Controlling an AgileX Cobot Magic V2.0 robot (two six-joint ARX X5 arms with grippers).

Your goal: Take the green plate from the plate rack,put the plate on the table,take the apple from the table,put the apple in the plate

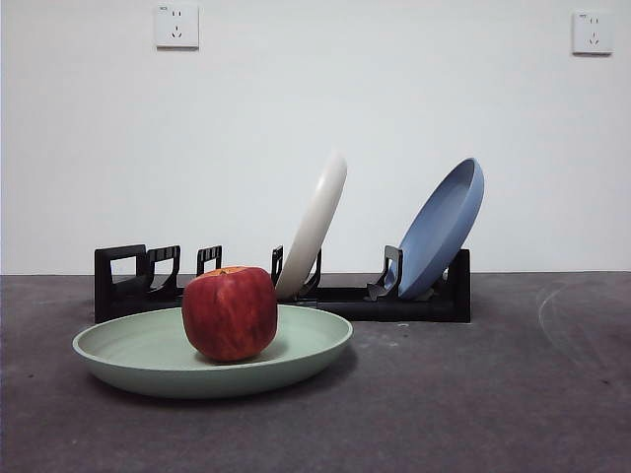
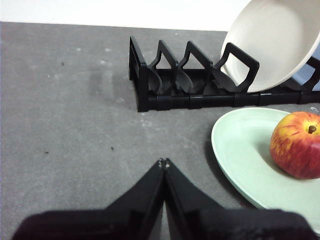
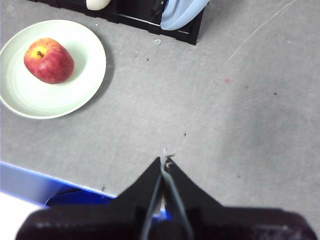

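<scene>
Three plates, one apple, one rack and two wall sockets are in sight. The green plate [image 1: 138, 357] lies flat on the dark grey worktop [image 1: 493, 394], just in front of the black plate rack [image 1: 414, 301]. One red apple [image 1: 230, 312] with a yellow-orange patch at the stem sits on this plate, a little toward the 3 o'clock side of its middle in the front view.

The rack stands behind, running from 9 o'clock to 3 o'clock across the front view. It holds two plates on edge: a cream-white plate [image 1: 317, 222] near the middle and a blue plate [image 1: 446, 225] toward the 3 o'clock end, both leaning the same way. The slots at the 9 o'clock end hold nothing. Two white sockets are on the wall, one [image 1: 176, 26] at about 11 o'clock and one [image 1: 592, 32] at about 2 o'clock.

Neither arm shows in the front view. The left gripper [image 2: 163, 162] hangs above bare worktop with its jaws pressed together; the green plate and apple lie at about 3 o'clock from the tips, near but apart. The right gripper [image 3: 164, 161] also has its jaws together over bare worktop; plate and apple lie well apart from it, at about 10 o'clock. A blue and white edge [image 3: 30, 186] shows beside the right jaws; what it is cannot be told.
</scene>
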